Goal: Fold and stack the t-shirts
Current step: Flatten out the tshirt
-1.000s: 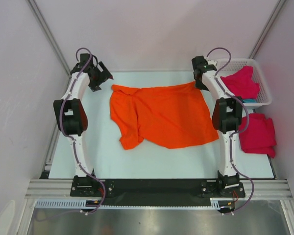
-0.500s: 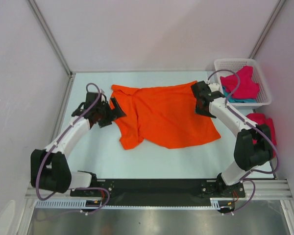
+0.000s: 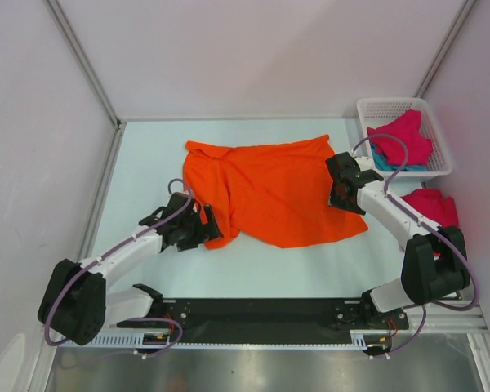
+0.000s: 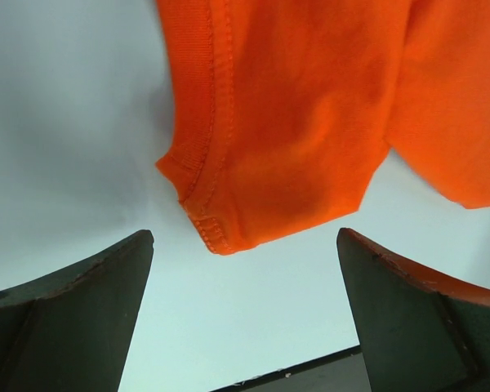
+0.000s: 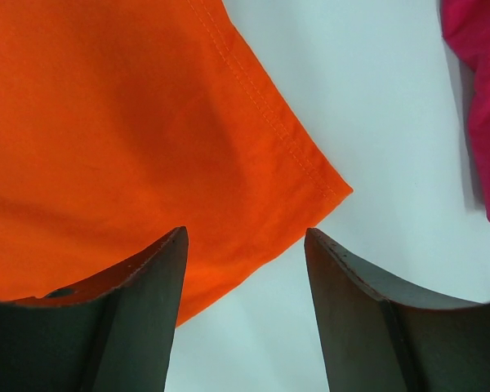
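Orange t-shirt (image 3: 269, 192): soft matte knit, spread nearly flat on the pale table (image 3: 147, 163). Its left part is folded over in a long crease and ends in a rounded flap. The left wrist view shows that flap's hem with a double row of stitching, slightly puckered. The right wrist view shows the straight stitched hem running to the shirt's pointed near-right corner.

Left gripper (image 3: 206, 229): sits at the orange shirt's near-left flap. I see the jaws spread wide, dark wedge-shaped fingers (image 4: 82, 302) on either side of the hem tip, nothing between them.

Right gripper (image 5: 245, 237): over the orange shirt's right edge, near that corner. The jaws are parted and nothing is clamped. I cannot tell whether they touch the cloth.

One magenta t-shirt (image 3: 431, 208) lies folded on the table to the right of the orange shirt. A second magenta t-shirt (image 3: 404, 139) is heaped over a teal t-shirt (image 3: 388, 162) in the white plastic mesh basket (image 3: 396, 104), to the far right of the orange shirt.

Versus one second ago: both arms were stretched out to the orange shirt's far corners. The left has since drawn back to the near-left flap, and the right has come to the right edge. The shirt's outline looks about the same.
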Robot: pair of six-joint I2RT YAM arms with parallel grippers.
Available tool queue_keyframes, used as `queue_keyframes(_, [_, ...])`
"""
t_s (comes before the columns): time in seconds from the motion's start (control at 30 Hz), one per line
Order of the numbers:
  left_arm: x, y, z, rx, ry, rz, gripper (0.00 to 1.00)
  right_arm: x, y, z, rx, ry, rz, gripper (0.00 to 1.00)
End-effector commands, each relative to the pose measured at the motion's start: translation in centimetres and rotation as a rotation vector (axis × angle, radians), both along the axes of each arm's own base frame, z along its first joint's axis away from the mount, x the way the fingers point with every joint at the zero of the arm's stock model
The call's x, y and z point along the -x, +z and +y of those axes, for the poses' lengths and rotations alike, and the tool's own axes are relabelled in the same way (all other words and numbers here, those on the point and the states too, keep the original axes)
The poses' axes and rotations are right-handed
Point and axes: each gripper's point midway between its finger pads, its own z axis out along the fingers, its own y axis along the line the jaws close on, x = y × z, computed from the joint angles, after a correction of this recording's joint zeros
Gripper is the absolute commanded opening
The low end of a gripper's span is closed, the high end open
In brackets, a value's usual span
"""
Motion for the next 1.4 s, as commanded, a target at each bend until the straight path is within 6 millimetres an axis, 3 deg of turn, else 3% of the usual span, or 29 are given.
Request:
queue_keyframes(0.0, [-1.2, -0.2, 0.3, -0.01, 0.057, -0.071, 0.99, 0.2, 0.0, 0.0, -0.025, -0.015, -0.024, 0.64])
queue_keyframes(0.23, [-0.7, -3.6, 0.3, -0.01, 0.086, -0.027, 0.99, 0.8, -0.4, 0.1, -0.027, -0.005, -0.008, 0.64])
queue_keyframes(0.4, [-1.5, -4.6, -1.5, 0.029, 0.076, -0.032, 0.92, 0.8, -0.3, -0.1, -0.019, -0.004, -0.004, 0.64])
queue_keyframes(0.5, [-1.6, -4.7, -3.4, 0.087, 0.023, -0.008, 0.63, 0.9, -0.3, -0.2, -0.013, -0.001, 0.002, 0.64])
queue_keyframes(0.53, [-1.9, -4.3, -3.8, 0.103, 0.016, -0.014, 0.23, 0.9, -0.3, -0.2, -0.012, -0.002, 0.001, 0.64])
queue_keyframes(0.6, [-1.9, -3.4, -4.4, 0.124, 0.009, -0.024, 0.02, 1.0, -0.3, -0.4, -0.006, -0.001, 0.004, 0.64])
queue_keyframes(0.67, [-2.0, -2.1, -4.5, 0.127, 0.001, -0.031, 0.0, 1.0, -0.3, -0.7, -0.004, -0.006, 0.004, 0.64])
queue_keyframes(0.73, [-3.3, 1.4, -4.8, 0.141, 0.0, -0.111, 0.0, 0.9, -0.4, -0.9, -0.007, -0.007, 0.007, 0.64])
queue_keyframes(0.77, [-2.8, 1.9, -4.1, 0.108, -0.008, -0.096, 0.0, 0.9, -0.5, -0.8, -0.011, -0.007, 0.006, 0.64])
queue_keyframes(0.83, [-3.7, 6.3, -3.5, 0.104, 0.011, -0.17, 0.0, 0.8, -0.9, -0.7, -0.016, -0.004, 0.015, 0.64])
queue_keyframes(0.9, [-4.3, 9.4, -2.8, 0.116, 0.016, -0.227, 0.0, 0.7, -1.1, -0.5, -0.022, 0.0, 0.017, 0.64])
queue_keyframes(0.93, [-5.2, 12.4, -2.1, 0.139, 0.037, -0.294, 0.0, 0.8, -1.4, -0.4, -0.025, -0.001, 0.023, 0.64])
queue_keyframes(1.03, [-6.0, 14.9, -0.6, 0.138, 0.057, -0.33, 0.01, 0.9, -1.6, -0.3, -0.031, 0.001, 0.024, 0.64])
queue_keyframes(1.2, [-6.8, 13.5, -0.3, 0.136, 0.038, -0.273, 0.07, 1.3, -2.1, -0.3, -0.035, 0.004, 0.035, 0.64])
queue_keyframes(1.33, [-10.0, 12.1, -1.2, 0.138, 0.043, -0.269, 0.12, 1.5, -1.8, 0.0, -0.043, 0.009, 0.031, 0.64])
queue_keyframes(1.37, [-10.9, 9.9, -1.5, 0.117, 0.033, -0.209, 0.13, 1.6, -1.7, 0.1, -0.043, 0.009, 0.032, 0.64])
